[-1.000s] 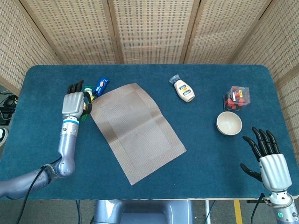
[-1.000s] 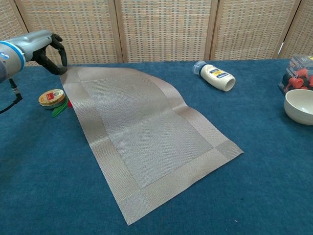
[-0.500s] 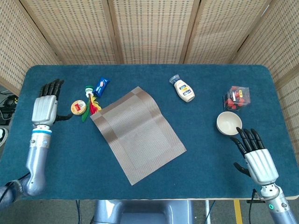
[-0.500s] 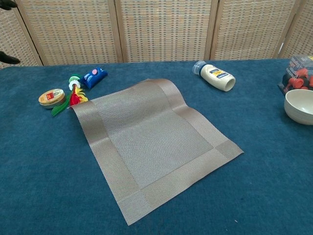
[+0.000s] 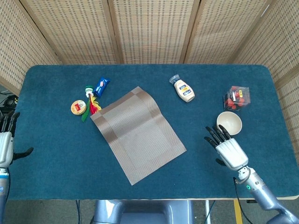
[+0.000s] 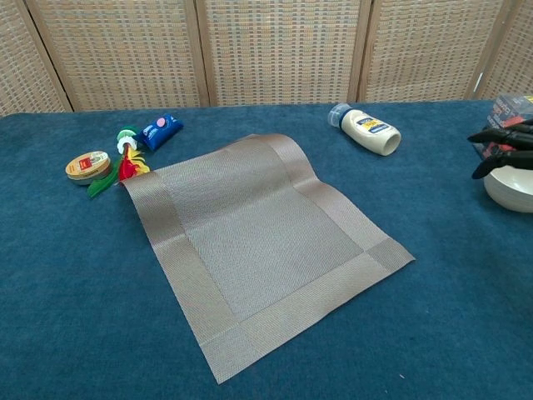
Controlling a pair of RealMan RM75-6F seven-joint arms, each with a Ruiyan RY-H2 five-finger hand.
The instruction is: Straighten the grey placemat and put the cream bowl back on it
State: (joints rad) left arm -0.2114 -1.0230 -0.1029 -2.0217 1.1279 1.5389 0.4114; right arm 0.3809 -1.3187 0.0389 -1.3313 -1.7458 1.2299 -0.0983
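Withdrawn to the table edge, the left hand (image 5: 4, 142) is empty, fingers apart; the right hand (image 5: 228, 148), fingers spread, is positioned beside the round cream bowl (image 5: 229, 122), apparently for grasping; the woven grey placemat (image 5: 137, 132) lies askew.

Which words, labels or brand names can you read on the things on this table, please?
None can be read with certainty.
White squeeze bottle: blue and yellow label, print too small.
Round yellow tin: red label patch, lettering blurred.
Blue snack packet: pale round mark, text illegible.
Clear box of red pieces: no legible print.
Grey woven placemat and cream bowl: no markings visible.
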